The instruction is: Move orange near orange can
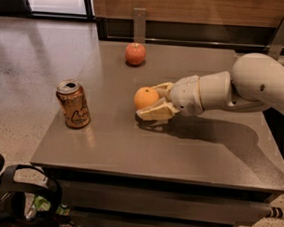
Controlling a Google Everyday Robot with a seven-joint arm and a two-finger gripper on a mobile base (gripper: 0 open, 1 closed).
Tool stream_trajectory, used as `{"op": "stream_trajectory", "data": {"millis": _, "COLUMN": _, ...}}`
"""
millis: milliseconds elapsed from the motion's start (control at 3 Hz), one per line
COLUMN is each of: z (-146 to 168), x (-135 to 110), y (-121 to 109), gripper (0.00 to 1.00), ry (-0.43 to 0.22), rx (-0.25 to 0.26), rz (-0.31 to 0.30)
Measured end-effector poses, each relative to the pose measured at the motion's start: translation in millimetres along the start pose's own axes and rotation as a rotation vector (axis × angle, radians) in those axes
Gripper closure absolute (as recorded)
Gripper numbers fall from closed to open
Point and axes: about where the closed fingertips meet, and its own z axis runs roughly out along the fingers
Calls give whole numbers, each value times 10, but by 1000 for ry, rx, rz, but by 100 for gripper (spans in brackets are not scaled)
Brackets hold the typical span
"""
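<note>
The cream two-finger gripper (149,101), at mid-table on the white arm (227,88), is closed around the round, matte orange fruit (145,97), one finger on the far side and one on the near side. The orange does not touch the grey tabletop (178,154). The copper-orange aluminium can (73,104) stands upright, apart, to the image left. A red apple (135,53) sits at the far edge.
</note>
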Motion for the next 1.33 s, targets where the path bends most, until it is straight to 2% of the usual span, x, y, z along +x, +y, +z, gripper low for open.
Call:
{"op": "stream_trajectory", "data": {"millis": 333, "z": 272, "x": -284, "y": 375, "gripper": 100, "ry": 11, "rx": -114, "rz": -56}}
{"op": "stream_trajectory", "data": {"millis": 667, "z": 442, "x": -398, "y": 566, "gripper": 100, "ry": 41, "rx": -211, "rz": -102}}
{"op": "stream_trajectory", "data": {"millis": 1000, "z": 463, "x": -408, "y": 597, "gripper": 100, "ry": 44, "rx": -225, "rz": -107}}
{"op": "stream_trajectory", "data": {"millis": 1333, "z": 567, "x": -310, "y": 582, "gripper": 100, "ry": 86, "rx": -235, "rz": -81}}
